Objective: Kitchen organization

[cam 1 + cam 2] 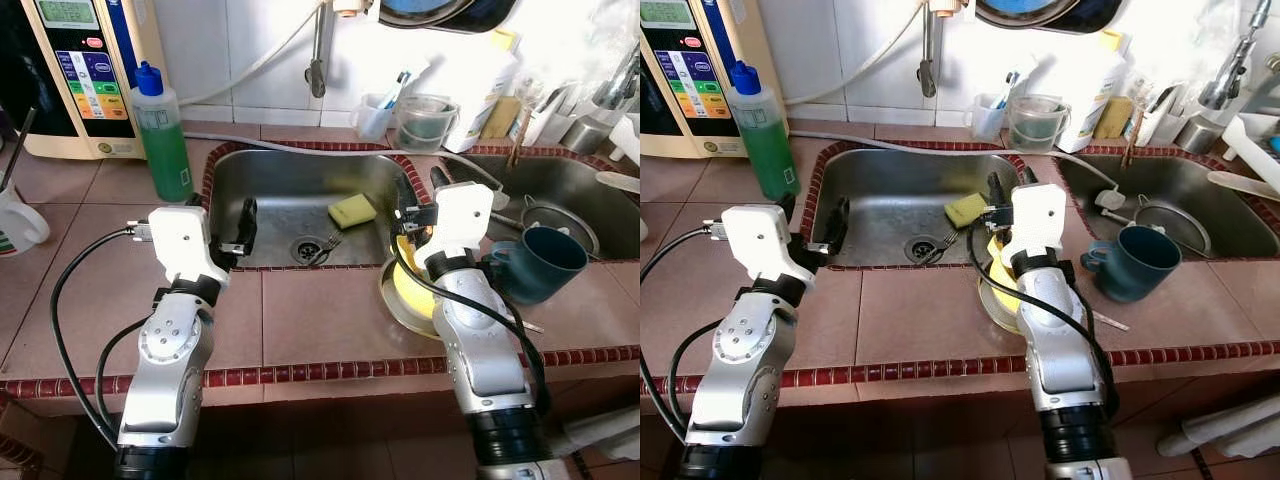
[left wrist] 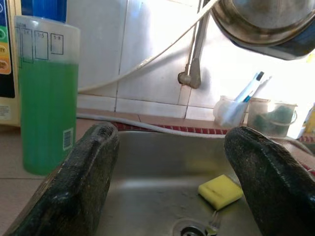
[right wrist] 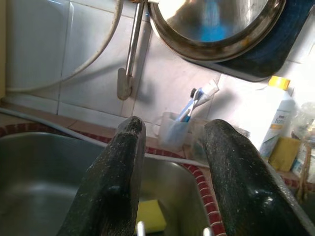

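The two head views look forward and down from above the counter's front edge, taking in both arms, the steel sink [image 1: 270,200] and the tiled wall behind. The right eye sits slightly to the side, so everything lies further left in its frame. The left wrist view looks low and level along its parted fingers [image 2: 78,182] across the basin, with the yellow sponge [image 2: 220,191] ahead of them. The right wrist view tilts upward past its fingers [image 3: 115,182] toward the wall. All four views share the sponge and the toothbrush cup [image 3: 173,131].
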Tool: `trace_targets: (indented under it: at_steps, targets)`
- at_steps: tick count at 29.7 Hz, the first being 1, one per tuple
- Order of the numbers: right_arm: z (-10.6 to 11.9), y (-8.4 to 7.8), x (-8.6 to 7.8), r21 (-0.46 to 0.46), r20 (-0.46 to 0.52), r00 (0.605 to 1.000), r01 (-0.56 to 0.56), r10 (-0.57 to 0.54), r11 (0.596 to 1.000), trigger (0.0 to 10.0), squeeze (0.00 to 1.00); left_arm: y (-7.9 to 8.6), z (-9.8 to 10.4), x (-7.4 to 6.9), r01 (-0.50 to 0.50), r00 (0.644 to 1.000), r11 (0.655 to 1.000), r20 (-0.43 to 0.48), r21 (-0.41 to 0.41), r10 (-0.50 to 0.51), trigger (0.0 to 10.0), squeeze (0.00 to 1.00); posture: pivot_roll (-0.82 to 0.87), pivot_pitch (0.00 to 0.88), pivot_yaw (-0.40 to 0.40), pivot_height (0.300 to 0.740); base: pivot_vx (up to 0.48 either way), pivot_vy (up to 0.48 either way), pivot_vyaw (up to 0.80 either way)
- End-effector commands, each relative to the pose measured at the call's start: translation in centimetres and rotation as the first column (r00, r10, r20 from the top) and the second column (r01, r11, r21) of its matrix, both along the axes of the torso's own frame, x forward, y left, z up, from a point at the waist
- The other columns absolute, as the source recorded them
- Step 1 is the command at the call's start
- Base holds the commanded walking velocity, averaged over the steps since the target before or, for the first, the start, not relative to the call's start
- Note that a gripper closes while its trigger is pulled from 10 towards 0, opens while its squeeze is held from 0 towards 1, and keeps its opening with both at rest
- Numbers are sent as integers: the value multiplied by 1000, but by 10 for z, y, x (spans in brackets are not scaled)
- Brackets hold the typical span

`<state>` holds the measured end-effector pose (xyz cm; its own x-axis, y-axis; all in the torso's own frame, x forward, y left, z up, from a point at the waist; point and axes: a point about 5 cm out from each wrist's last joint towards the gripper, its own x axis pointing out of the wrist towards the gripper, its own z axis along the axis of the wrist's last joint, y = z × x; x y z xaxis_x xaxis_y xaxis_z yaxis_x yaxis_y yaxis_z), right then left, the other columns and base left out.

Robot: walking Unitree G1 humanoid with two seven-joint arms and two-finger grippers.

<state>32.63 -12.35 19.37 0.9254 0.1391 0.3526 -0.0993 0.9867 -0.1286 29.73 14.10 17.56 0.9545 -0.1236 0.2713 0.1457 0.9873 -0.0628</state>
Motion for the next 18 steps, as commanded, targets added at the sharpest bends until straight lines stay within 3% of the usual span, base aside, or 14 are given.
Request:
trace_targets:
  at_steps: [1, 14, 18]
  targets:
    - [7, -6, 1, 3, 20, 1000, 13, -13, 1000, 10000, 0, -4, 6, -2, 26, 999, 1000, 34, 6, -26, 10000, 0, -158, 34, -83, 740, 0, 0, 0]
    - [10, -7, -7, 15, 67, 998, 6, -7, 1000, 10000, 0, -2, 12, -4, 36, 997, 999, 59, 41, -39, 10000, 0, -153, 24, -78, 740, 0, 0, 0]
    - [10, -6, -7, 16, 66, 998, 10, -11, 1000, 10000, 0, -2, 13, -5, 39, 997, 999, 59, 35, -41, 10000, 0, -155, 26, -77, 740, 0, -258, 0]
